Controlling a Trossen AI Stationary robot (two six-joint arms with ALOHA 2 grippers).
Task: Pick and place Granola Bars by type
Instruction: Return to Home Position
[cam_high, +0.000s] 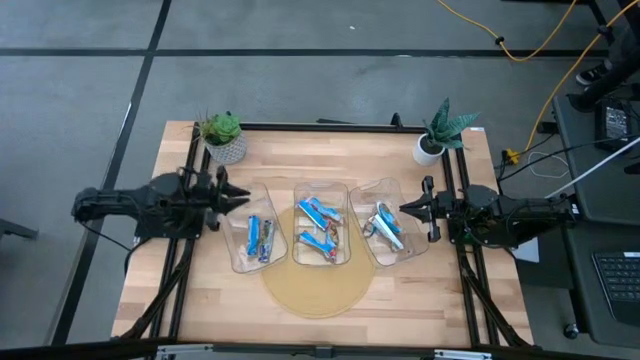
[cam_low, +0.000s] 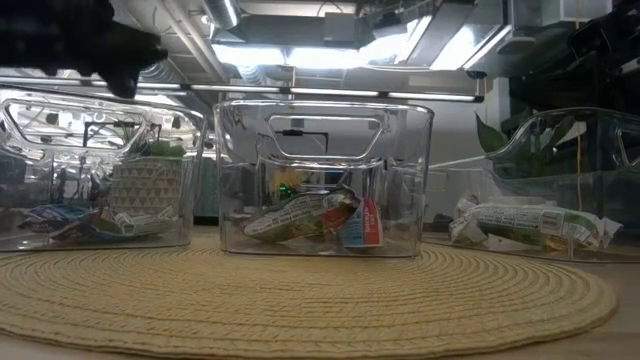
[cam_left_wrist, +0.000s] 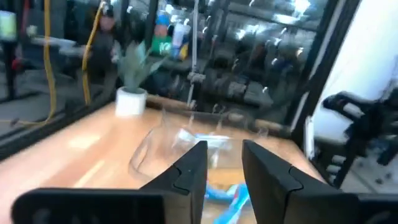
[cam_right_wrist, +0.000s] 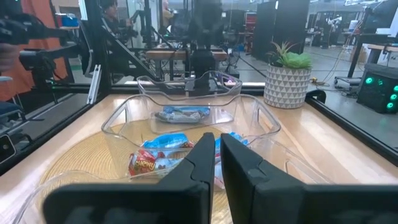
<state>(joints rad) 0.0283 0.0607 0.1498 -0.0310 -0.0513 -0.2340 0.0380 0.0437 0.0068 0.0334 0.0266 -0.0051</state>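
All the Granola Bars (cam_high: 322, 228) are sitting in the three clear bins (cam_high: 322, 186) on the worktop (cam_high: 220, 300). Left end effector (cam_high: 238, 197) hangs beside the left bin (cam_high: 240, 264), parted a bit, empty. Right end effector (cam_high: 405, 208) by the right bin (cam_high: 372, 186), nearly pinched together, empty too.

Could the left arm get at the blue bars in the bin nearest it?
Probably yes: the left gripper hovers open beside the left bin, which is open-topped, with nothing covering the blue granola bars.
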